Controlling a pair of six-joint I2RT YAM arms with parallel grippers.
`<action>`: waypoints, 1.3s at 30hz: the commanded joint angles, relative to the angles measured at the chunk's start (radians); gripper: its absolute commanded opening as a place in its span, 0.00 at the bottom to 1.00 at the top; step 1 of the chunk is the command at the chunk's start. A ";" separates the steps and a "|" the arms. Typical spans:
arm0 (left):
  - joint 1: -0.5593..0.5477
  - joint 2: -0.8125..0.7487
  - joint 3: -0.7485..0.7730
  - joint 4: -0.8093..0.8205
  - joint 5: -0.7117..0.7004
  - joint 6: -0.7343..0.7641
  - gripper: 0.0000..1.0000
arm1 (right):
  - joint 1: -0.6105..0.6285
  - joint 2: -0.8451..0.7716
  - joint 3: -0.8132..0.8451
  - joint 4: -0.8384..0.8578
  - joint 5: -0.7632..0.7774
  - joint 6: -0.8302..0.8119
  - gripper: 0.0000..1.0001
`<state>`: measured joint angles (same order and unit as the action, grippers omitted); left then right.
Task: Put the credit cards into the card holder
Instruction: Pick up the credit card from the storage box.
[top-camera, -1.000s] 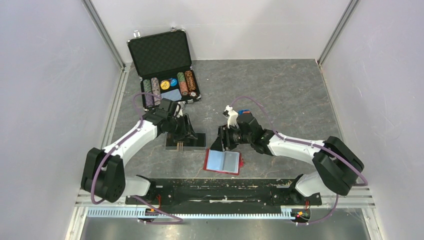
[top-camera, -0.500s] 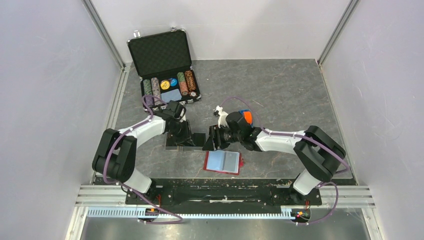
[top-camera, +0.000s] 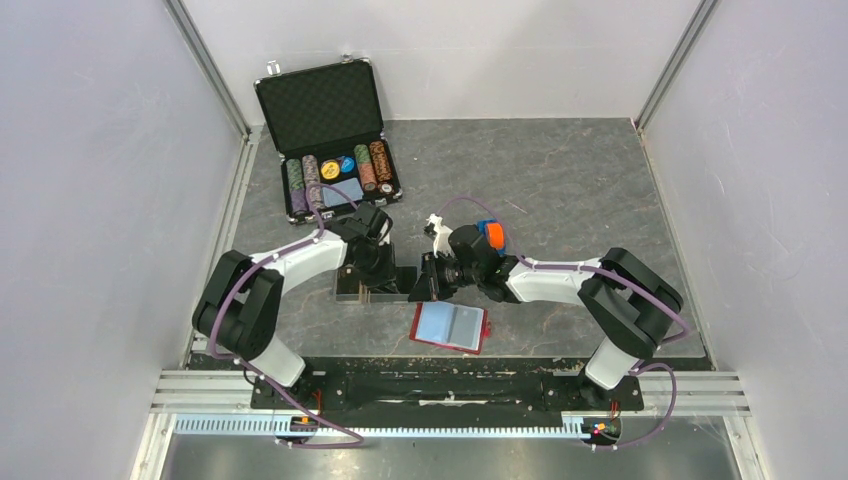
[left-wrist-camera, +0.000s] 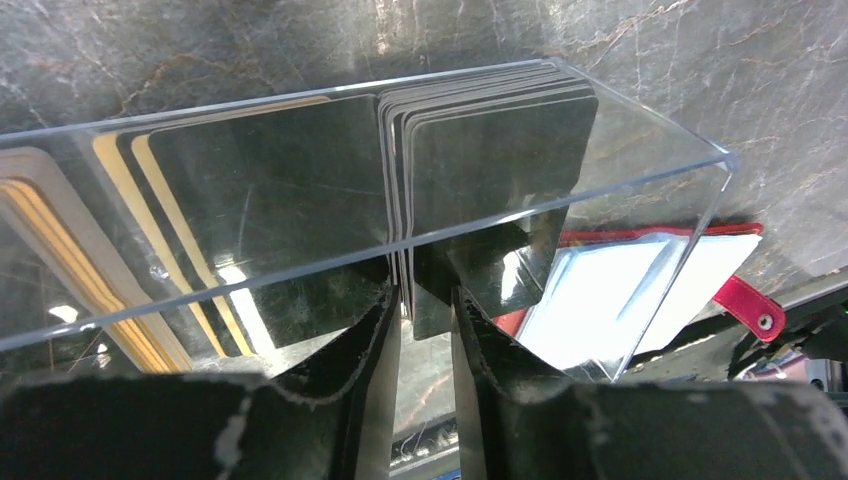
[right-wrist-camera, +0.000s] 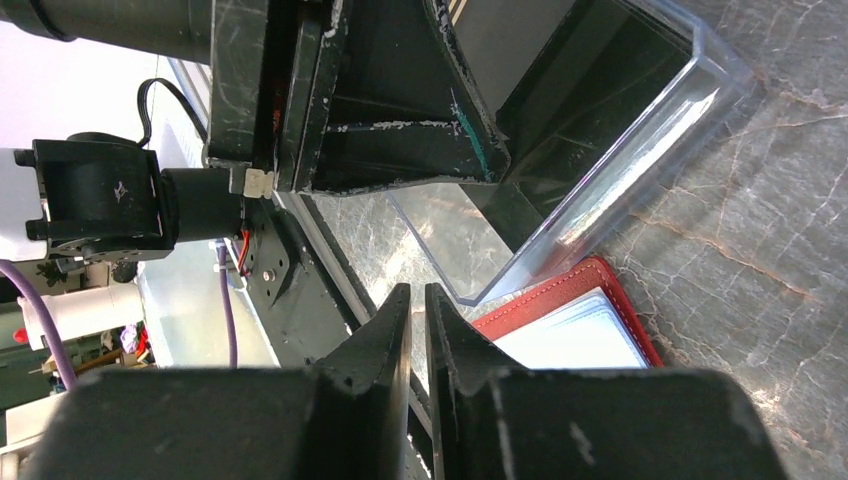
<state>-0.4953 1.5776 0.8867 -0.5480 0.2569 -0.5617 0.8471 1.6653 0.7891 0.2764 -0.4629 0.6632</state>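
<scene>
The clear card holder (top-camera: 350, 292) lies mid-table between both grippers. In the left wrist view the holder (left-wrist-camera: 650, 165) has a stack of dark-faced credit cards (left-wrist-camera: 490, 150) in its right compartment and gold-edged cards (left-wrist-camera: 150, 190) further left. My left gripper (left-wrist-camera: 425, 295) sits over the holder (top-camera: 378, 270), its jaws a narrow gap apart with the lower edge of the card stack between them. My right gripper (right-wrist-camera: 418, 295) is shut and empty, close to the holder's right end (right-wrist-camera: 610, 130) in the top view (top-camera: 424, 284).
An open red wallet (top-camera: 449, 326) with pale blue sleeves lies just in front of the holder, also in the wrist views (left-wrist-camera: 620, 280) (right-wrist-camera: 585, 340). An open black chip briefcase (top-camera: 325, 120) with poker chips stands at the back left. Grey walls enclose the table.
My right gripper has moved slightly left beside the holder's right end. My left gripper has shifted a little right over the holder. The wallet has moved slightly to the front right.
</scene>
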 joint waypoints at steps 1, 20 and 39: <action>-0.014 0.005 0.040 -0.061 -0.082 0.054 0.32 | 0.005 -0.002 0.036 0.038 -0.007 -0.001 0.11; -0.074 -0.001 0.122 -0.100 -0.104 0.066 0.02 | 0.004 0.000 0.050 0.015 -0.014 -0.019 0.08; -0.126 -0.051 0.180 -0.100 -0.102 0.040 0.26 | 0.004 -0.008 0.057 -0.009 -0.007 -0.033 0.06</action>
<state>-0.6140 1.5894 1.0378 -0.7025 0.1165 -0.5179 0.8474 1.6653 0.8059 0.2672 -0.4698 0.6544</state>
